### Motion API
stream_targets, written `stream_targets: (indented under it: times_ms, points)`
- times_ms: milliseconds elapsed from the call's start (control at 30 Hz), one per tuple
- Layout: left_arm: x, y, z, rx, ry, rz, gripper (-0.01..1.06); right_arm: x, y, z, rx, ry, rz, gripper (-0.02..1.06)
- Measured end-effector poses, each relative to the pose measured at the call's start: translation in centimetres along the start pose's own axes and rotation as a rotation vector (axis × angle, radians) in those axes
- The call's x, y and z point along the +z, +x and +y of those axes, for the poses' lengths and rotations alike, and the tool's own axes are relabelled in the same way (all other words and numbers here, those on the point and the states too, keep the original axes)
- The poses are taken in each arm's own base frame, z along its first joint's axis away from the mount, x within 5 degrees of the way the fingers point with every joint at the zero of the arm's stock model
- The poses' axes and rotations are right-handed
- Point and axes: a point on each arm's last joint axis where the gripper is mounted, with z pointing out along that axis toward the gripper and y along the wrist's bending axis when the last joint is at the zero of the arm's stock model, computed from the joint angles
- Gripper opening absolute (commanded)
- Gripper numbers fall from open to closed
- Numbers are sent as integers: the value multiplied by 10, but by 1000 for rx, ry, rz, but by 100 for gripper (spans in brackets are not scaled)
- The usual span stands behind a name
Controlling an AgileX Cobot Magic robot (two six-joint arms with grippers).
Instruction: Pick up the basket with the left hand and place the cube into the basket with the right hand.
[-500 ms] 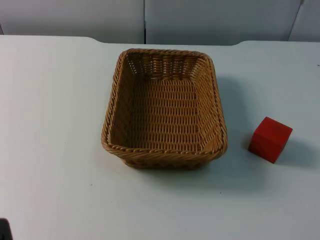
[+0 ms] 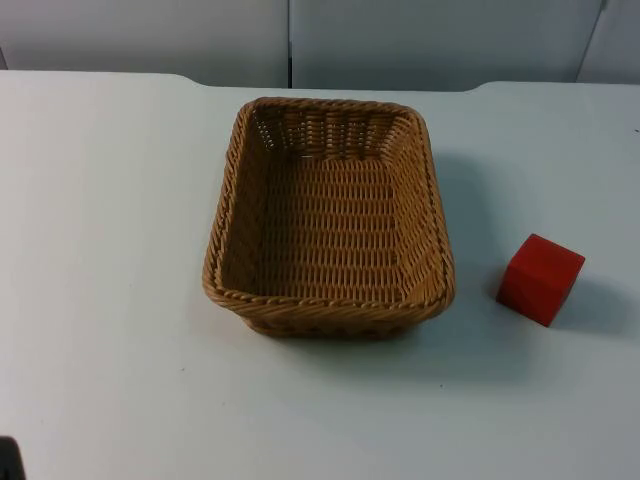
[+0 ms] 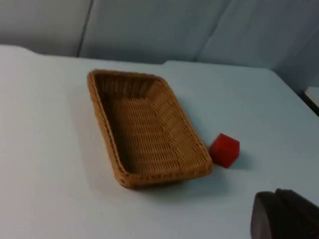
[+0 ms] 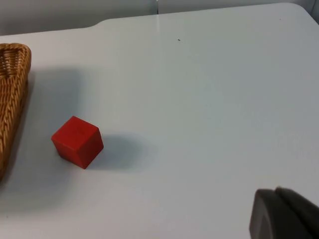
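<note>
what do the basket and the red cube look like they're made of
The basket looks like woven wicker or rattan, possibly a plastic imitation: tan strands in tight horizontal rows, a braided rim, a slight sheen. The cube looks like painted wood or solid plastic: uniform matte red faces, crisp edges, no grain visible. It cannot be told which. Both rest on the smooth white table.

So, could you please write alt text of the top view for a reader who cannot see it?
An empty rectangular wicker basket stands in the middle of a white table. A red cube sits on the table apart from it, on the right arm's side. A grey partition wall closes the far edge.
</note>
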Motion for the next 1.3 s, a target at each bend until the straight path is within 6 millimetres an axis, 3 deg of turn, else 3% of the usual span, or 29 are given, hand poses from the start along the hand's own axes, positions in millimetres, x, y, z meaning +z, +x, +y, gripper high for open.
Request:
stream_targets:
  times_ms: [133,167,300,333,433,467,500,533,600,633,667,767,800,933,1100,1300]
  points:
    - [69,-27,12,-85,105,282,0,0,0,0,0,0,0,0]
    - [69,-27,12,-85,105,282,0,0,0,0,0,0,0,0]
    - [149,-33,37,-147,248,476,0,0,0,0,0,0,0,0]
    - [149,-33,37,-147,248,476,0,0,0,0,0,0,0,0]
    - [199,-34,58,-186,286,538,0,0,0,0,0,0,0,0]
    - [221,-34,69,-201,280,571,2,0,0,0,0,0,0,0]
    - [221,-34,69,-201,280,571,8,0,0,0,0,0,0,0]
    - [235,-36,76,-205,272,584,8,0,0,0,0,0,0,0]
    - [259,-41,88,-200,246,593,31,0,0,0,0,0,0,0]
    - [259,-41,88,-200,246,593,43,0,0,0,0,0,0,0]
    - [270,-44,95,-190,225,598,43,0,0,0,0,0,0,0]
    - [302,-51,117,-170,116,585,79,0,0,0,0,0,0,0]
    - [302,-51,117,-170,116,585,81,0,0,0,0,0,0,0]
    - [324,-58,136,-155,3,527,82,0,0,0,0,0,0,0]
    - [338,-60,146,-132,-41,506,82,0,0,0,0,0,0,0]
    - [368,-42,166,-142,-48,585,82,0,0,0,0,0,0,0]
